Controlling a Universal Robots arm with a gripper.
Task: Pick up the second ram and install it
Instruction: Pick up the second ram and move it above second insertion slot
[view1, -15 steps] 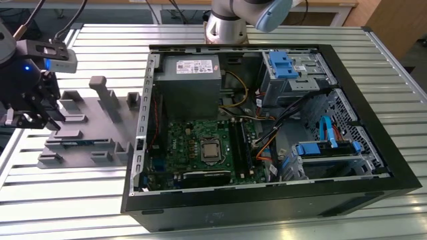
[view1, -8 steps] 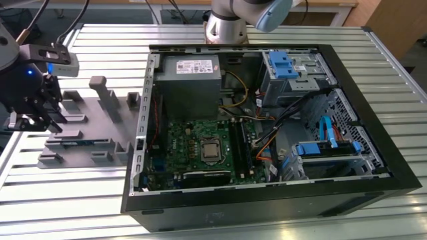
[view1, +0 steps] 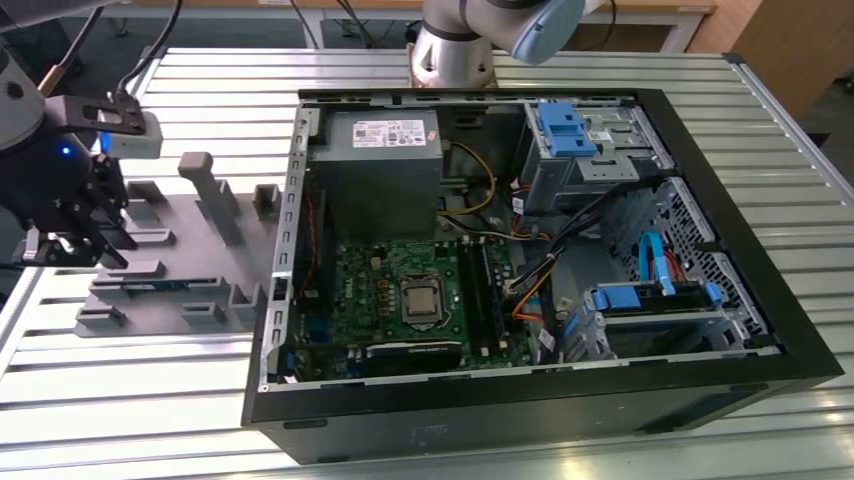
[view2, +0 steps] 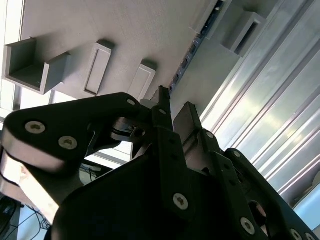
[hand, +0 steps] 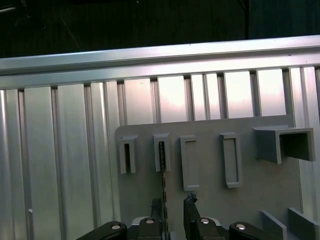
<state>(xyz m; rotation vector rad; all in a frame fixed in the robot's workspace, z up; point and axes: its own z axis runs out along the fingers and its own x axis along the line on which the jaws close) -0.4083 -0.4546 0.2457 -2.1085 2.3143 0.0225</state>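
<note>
The table (view1: 134, 400) is the biggest thing here: ribbed aluminium slats, bright and lightly glossy, running across the exterior view. On it an open computer case (view1: 534, 400) lies on its side, a matt black box with a perforated steel frame inside. It holds a grey sheet-metal power supply (view1: 380, 170), a green motherboard (view1: 400, 290) with a square silver processor socket, and 2 blue plastic drive brackets (view1: 574, 130).

To the exterior view's left of the case sits a holder tray (view1: 147, 215) of dull grey plastic, a flat plate with moulded uprights and narrow rectangular pockets. The arm's pale base (view1: 454, 45) stands beyond the case.

The gripper (view1: 94, 245) hangs over the tray's far-left part; it is black metal, made of flat linked plates with silver screw heads. In the first wrist view its 2 slim fingers (hand: 189, 205) stand apart with a narrow gap between them, and nothing is clamped.

The second ram (hand: 162, 172) stands on its long edge in the tray, each end seated in a small pocket, so it reads there as a thin dark line running toward the fingers. Its near end lies just beside 1 finger; whether they touch cannot be told. In the second wrist view the second ram (view2: 192, 50) is a slim dark strip dotted with small chips along the grey plate.
</note>
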